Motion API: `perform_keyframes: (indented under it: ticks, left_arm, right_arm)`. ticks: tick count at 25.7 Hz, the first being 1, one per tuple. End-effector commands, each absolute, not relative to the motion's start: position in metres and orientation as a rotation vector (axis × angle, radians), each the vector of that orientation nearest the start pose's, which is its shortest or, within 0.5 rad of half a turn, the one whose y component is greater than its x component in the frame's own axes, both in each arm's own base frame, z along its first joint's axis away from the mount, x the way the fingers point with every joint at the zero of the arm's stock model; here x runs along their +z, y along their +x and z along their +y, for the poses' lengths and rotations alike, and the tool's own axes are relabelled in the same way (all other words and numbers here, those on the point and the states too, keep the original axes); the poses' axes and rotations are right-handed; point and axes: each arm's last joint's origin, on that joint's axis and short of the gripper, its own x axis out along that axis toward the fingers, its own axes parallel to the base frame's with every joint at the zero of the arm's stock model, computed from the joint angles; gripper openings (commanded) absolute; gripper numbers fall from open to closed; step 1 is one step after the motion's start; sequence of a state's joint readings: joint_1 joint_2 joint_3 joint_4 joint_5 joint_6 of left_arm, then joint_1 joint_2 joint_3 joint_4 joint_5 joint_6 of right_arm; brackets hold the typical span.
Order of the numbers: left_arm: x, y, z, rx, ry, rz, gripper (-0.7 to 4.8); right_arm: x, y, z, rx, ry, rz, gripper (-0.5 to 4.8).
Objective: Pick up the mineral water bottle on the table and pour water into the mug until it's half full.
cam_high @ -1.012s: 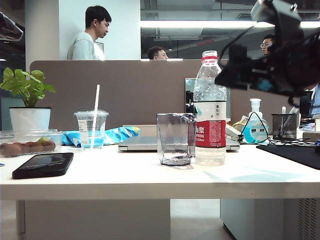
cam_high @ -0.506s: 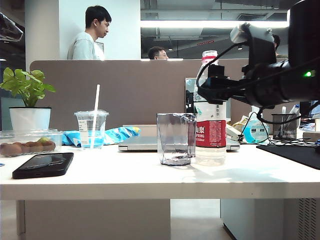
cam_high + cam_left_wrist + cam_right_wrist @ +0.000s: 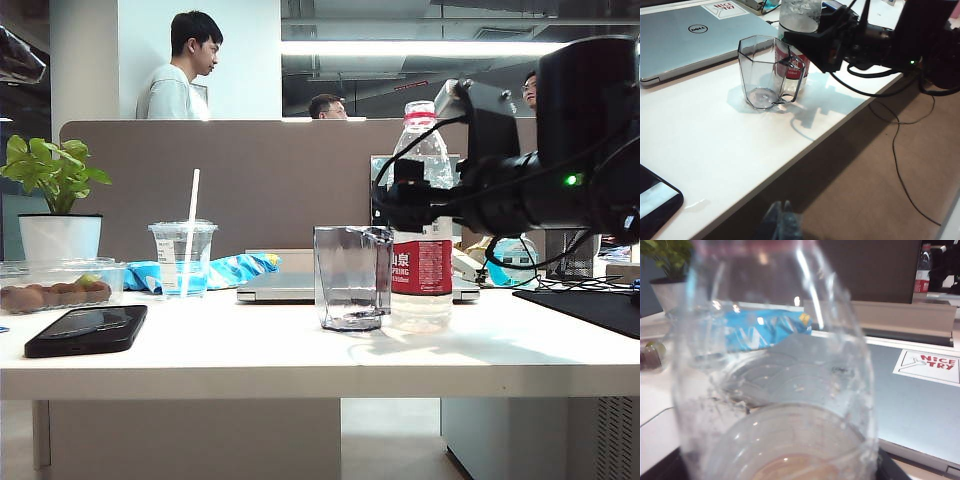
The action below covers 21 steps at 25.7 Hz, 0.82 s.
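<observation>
Exterior view: we see the right arm [image 3: 540, 185] reaching in level from the right, lower and further left than a second ago, when it hung high near the top right corner.
Right gripper: the right gripper [image 3: 405, 205] now sits at the upper body of the mineral water bottle [image 3: 420, 215], just above the red label; half a second ago it was higher, near the shoulder of the bottle.
Right gripper state: we read the jaws as spread wide around the bottle, not pressed on it; we cannot see any contact.
Right wrist view: the clear bottle wall [image 3: 775, 365] fills nearly the whole picture, blurred by closeness; behind it we make out the laptop [image 3: 920, 405] and a blue wrapper [image 3: 760, 330].
Bottle: upright on the table [image 3: 300, 355], uncapped, in the same place as in both earlier pictures.
Mug: the mug [image 3: 350, 277] stands just beside the bottle on its left, empty as far as we can tell, unmoved.
Left wrist view: we look down on the mug [image 3: 771, 72], the bottle base behind it and the black right gripper [image 3: 815, 45] at the bottle.
Left gripper: the left gripper [image 3: 780, 225] is only a blurred tip off the table edge, well apart from the mug; it is shut on nothing.
Other things: the phone [image 3: 87, 330], lidded cup with straw [image 3: 183, 255] and potted plant [image 3: 55, 195] lie as before.
</observation>
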State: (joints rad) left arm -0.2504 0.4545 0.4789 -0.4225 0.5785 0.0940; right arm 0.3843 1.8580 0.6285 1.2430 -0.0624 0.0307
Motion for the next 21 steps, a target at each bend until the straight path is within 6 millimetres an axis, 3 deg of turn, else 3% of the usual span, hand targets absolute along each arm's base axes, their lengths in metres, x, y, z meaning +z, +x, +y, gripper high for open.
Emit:
perform_keyframes:
  ticks: [1,3,5,9,12,15,21]
  left_arm:
    - [0.2505,0.1031,-0.0425,-0.834,0.023,0.368,-0.05]
    - [0.2496,0.1028,-0.0424,-0.834,0.021,0.379,-0.05]
    - [0.2490,0.1026,-0.0423,-0.831,0.021,0.386,-0.05]
    - [0.2489,0.1029,-0.0420,-0.816,0.024,0.387,-0.05]
    - [0.2490,0.1029,-0.0420,-0.816,0.024,0.387,-0.05]
    - [0.2489,0.1029,-0.0420,-0.816,0.024,0.387,-0.05]
    - [0.2490,0.1029,-0.0420,-0.817,0.024,0.387,-0.05]
  right_arm:
    - [0.1479,0.3107,0.1282,0.451,0.038,-0.029,4.79]
    - [0.1480,0.3125,0.1288,0.444,0.039,-0.032,4.78]
    - [0.1498,0.3142,0.1286,0.435,0.040,-0.040,3.95]
    - [0.1508,0.3163,0.1285,0.422,0.041,-0.042,3.54]
    - [0.1485,0.3178,0.1263,0.411,0.039,-0.034,3.54]
    - [0.1438,0.3193,0.1242,0.390,0.033,-0.020,2.72]
    - [0.1442,0.3194,0.1238,0.387,-0.092,-0.044,2.68]
